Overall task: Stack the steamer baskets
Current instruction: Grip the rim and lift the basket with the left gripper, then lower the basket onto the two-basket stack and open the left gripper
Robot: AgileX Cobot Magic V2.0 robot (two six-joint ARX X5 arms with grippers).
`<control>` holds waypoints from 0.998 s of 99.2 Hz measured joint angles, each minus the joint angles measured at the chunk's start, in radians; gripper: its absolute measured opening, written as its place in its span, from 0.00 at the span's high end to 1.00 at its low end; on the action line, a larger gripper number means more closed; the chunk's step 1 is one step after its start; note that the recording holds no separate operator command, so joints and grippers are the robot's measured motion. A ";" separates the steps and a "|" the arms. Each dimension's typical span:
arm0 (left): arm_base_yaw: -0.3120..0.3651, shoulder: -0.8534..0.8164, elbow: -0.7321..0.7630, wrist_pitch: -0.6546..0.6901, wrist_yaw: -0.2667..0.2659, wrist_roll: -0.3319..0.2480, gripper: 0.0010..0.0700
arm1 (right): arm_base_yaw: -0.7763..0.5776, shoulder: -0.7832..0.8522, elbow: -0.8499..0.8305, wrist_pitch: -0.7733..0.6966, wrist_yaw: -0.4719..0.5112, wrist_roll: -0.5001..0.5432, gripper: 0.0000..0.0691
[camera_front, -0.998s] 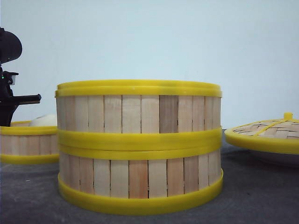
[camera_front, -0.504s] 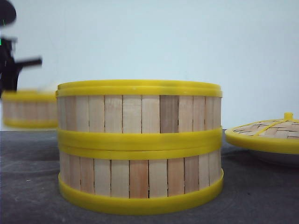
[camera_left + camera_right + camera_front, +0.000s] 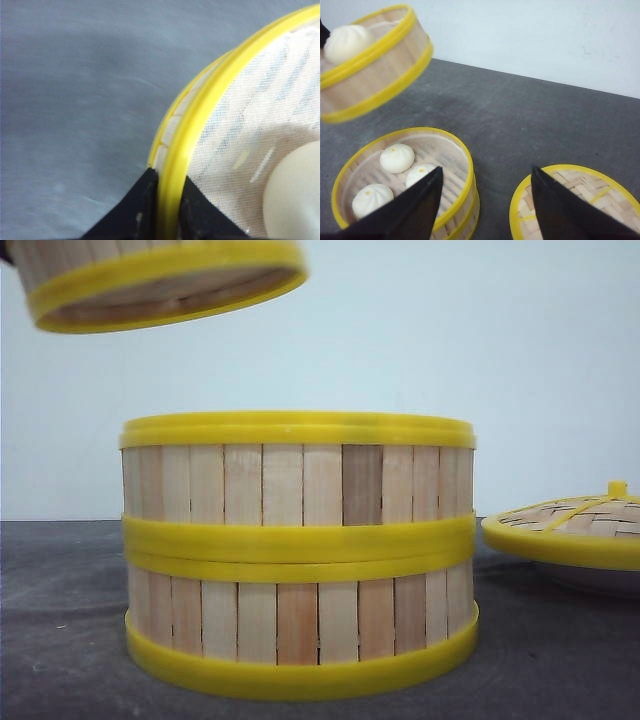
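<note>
Steamer basket number three (image 3: 172, 165) is up in the air, its yellow rim pinched between the left gripper's (image 3: 167, 205) black fingers (image 3: 142, 202), one finger outside the slatted wall and one inside over the mesh liner. A pale bun (image 3: 295, 195) sits inside it. From the front this lifted basket (image 3: 160, 280) hangs tilted at the upper left, well above the counter (image 3: 60, 640) and clear of everything below, so that its underside shows.

Beneath and a little to the right of it stands the stack of two baskets (image 3: 298, 555), one set squarely on the other, rims meeting in a double yellow band. Seen from the right wrist camera, the top basket of the stack (image 3: 405, 180) is uncovered and holds three small white buns (image 3: 397, 157).

The right gripper (image 3: 485, 205) hangs over the gap between the stack and the woven lid (image 3: 575, 200), its fingers (image 3: 415, 210) spread wide with nothing between them. The lid (image 3: 570, 530) lies off to the right of the stack on a white plate (image 3: 600, 580), apart from it.
</note>
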 joint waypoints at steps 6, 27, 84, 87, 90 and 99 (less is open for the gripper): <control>-0.061 0.000 0.000 -0.021 0.000 0.021 0.98 | 0.000 0.000 0.000 0.000 0.000 0.000 0.51; -0.264 0.000 0.000 -0.023 -0.029 0.082 0.98 | 0.000 0.000 0.000 0.000 0.000 0.000 0.51; -0.340 0.163 0.000 -0.017 -0.143 0.100 0.98 | 0.000 0.000 0.000 -0.017 0.000 0.000 0.51; -0.344 0.169 0.000 -0.014 -0.147 0.100 0.98 | 0.000 0.000 0.000 -0.017 0.000 0.000 0.51; -0.347 0.174 0.000 -0.013 -0.150 0.101 0.98 | 0.000 0.000 0.000 -0.017 0.000 0.000 0.51; -0.357 0.191 0.000 -0.011 -0.157 0.106 0.98 | 0.000 0.000 0.000 -0.017 0.000 0.000 0.51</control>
